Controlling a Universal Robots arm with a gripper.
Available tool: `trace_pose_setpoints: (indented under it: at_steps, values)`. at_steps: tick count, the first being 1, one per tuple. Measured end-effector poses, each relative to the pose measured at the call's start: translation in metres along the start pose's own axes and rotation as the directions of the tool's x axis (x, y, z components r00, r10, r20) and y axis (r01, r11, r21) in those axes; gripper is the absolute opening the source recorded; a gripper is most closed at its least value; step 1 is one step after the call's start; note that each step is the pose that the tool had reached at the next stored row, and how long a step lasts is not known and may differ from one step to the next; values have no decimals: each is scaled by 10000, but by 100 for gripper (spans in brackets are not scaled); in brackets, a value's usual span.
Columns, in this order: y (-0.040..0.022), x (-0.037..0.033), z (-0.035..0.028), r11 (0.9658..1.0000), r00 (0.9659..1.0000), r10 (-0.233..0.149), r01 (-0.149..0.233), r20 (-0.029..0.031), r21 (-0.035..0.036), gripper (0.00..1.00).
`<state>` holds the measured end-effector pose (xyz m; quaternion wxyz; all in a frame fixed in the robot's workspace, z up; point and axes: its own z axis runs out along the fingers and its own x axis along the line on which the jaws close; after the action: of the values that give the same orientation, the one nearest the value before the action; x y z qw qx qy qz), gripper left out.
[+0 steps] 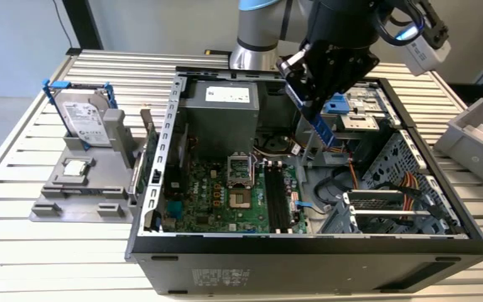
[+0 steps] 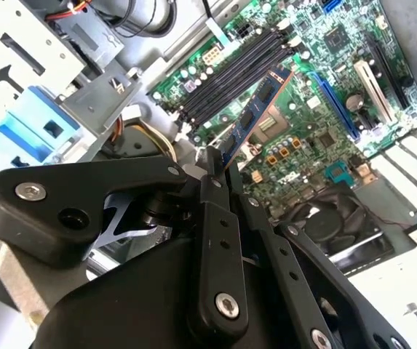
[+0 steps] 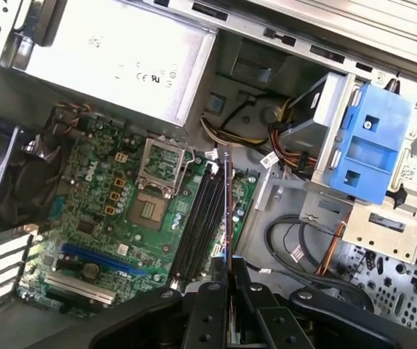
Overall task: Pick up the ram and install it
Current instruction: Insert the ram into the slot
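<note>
Holding: gripper [image 1: 304, 94] pinched tight on one end of the ram [image 1: 326, 133].
Ram: hanging tilted above the motherboard [image 1: 216, 195], its free end toward the board's black memory slots [image 3: 197, 222], not seated.

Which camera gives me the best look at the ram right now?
The second wrist view: the ram shows its flat face with chips, clamped in the gripper above the motherboard. The first wrist view shows it edge-on; the exterior view, a tilted blue strip.

Black open computer case [image 1: 309, 251] on the slatted metal table [image 1: 23, 251], green motherboard [image 1: 224, 195] inside; blue-framed silver hard drive [image 1: 82, 119] upright at the exterior view's left.
</note>
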<state>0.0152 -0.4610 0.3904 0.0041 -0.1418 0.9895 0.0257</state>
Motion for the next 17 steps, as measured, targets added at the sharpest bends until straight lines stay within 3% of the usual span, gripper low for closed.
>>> trace_pose_setpoints:
  at_steps: [8, 17]
  values:
    - [0, 0, 0, 9977, 9977, 670, -670, 33, 10, 0]
    - [-1, 0, 1, 9884, 9884, 1517, -1517, 77, 19, 0]
